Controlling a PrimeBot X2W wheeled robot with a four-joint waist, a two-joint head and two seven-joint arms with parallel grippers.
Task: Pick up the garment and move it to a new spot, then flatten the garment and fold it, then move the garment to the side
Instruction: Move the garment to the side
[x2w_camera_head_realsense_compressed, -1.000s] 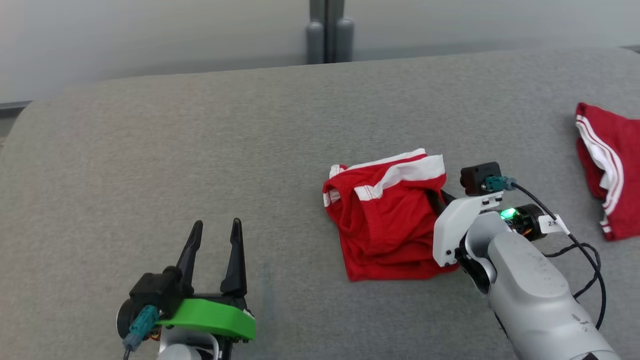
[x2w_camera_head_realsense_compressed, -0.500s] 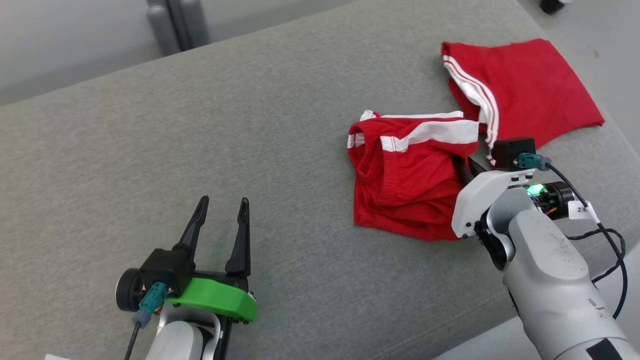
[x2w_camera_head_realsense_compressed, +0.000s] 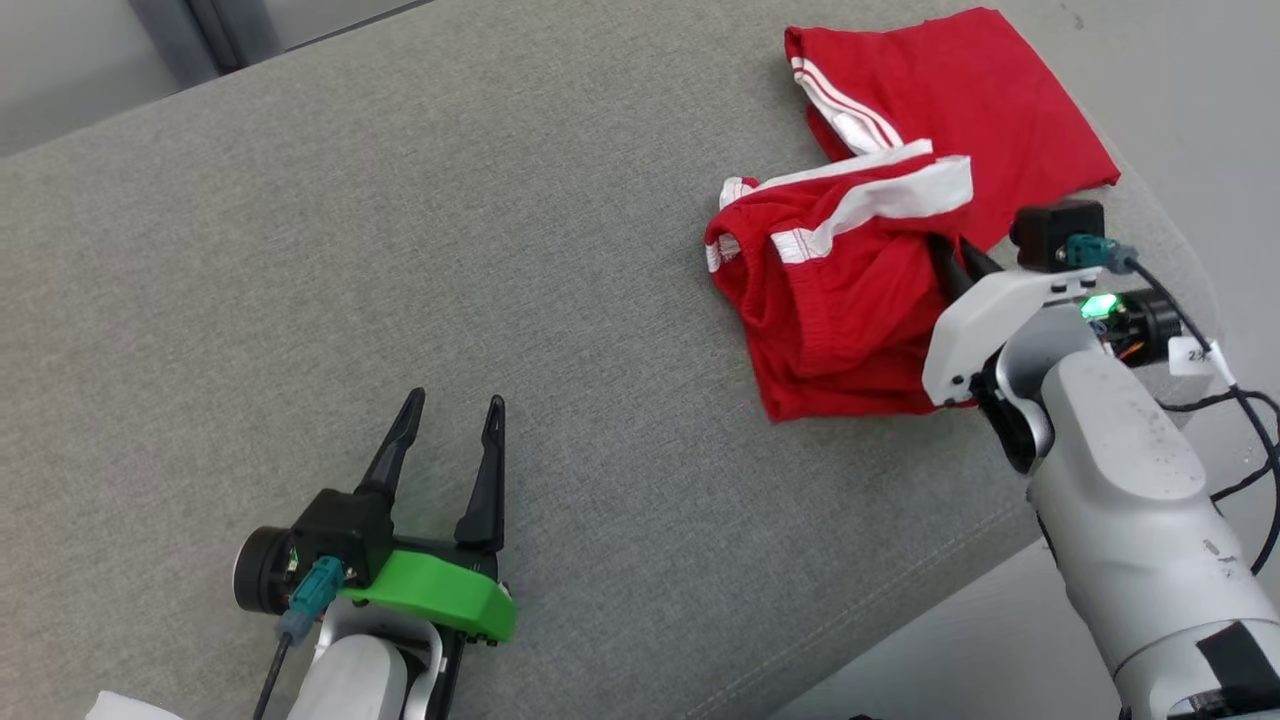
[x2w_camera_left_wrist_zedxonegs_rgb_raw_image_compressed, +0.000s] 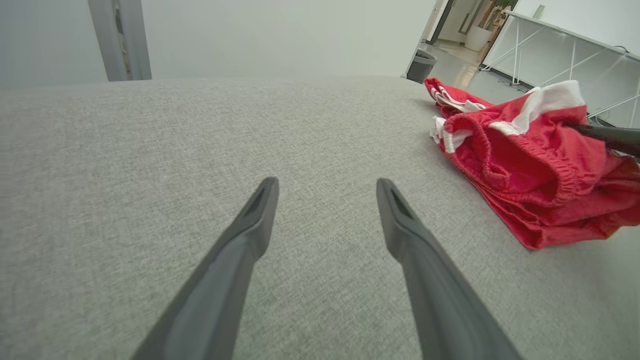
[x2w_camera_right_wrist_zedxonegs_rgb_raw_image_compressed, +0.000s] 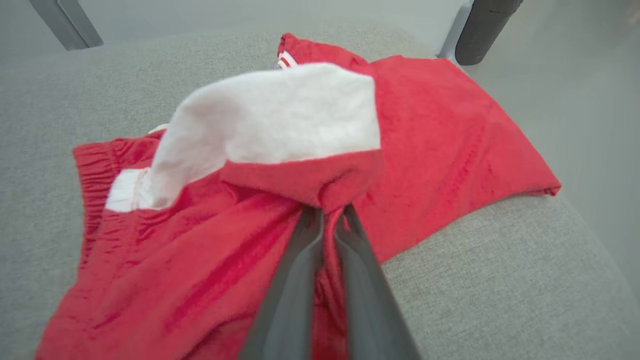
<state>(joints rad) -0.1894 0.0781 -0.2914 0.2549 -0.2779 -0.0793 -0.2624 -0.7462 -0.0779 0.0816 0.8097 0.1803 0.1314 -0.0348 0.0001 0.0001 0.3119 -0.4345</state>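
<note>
Right claw (x2w_camera_right_wrist_zedxonegs_rgb_raw_image_compressed: 327, 215) clenches the folded garment (x2w_camera_head_realsense_compressed: 830, 310) by its edge, left claw (x2w_camera_head_realsense_compressed: 455, 400) rests released; a low, steady drag should keep the folds intact beside the second red garment (x2w_camera_head_realsense_compressed: 960, 100).

Office-like room: white desks (x2w_camera_left_wrist_zedxonegs_rgb_raw_image_compressed: 575, 33), bin (x2w_camera_left_wrist_zedxonegs_rgb_raw_image_compressed: 421, 65) (potted plant (x2w_camera_left_wrist_zedxonegs_rgb_raw_image_compressed: 478, 36)).

**Occlusions and cut-offs**

Tips of right pincer (x2w_camera_right_wrist_zedxonegs_rgb_raw_image_compressed: 330, 220) are buried under a fold of the garment (x2w_camera_right_wrist_zedxonegs_rgb_raw_image_compressed: 200, 240). White band (x2w_camera_right_wrist_zedxonegs_rgb_raw_image_compressed: 270, 115) is blurred up close. Garment overlaps second red garment (x2w_camera_head_realsense_compressed: 960, 100), hiding its near edge. In the left wrist view, the garment is cut off at the right edge.
</note>
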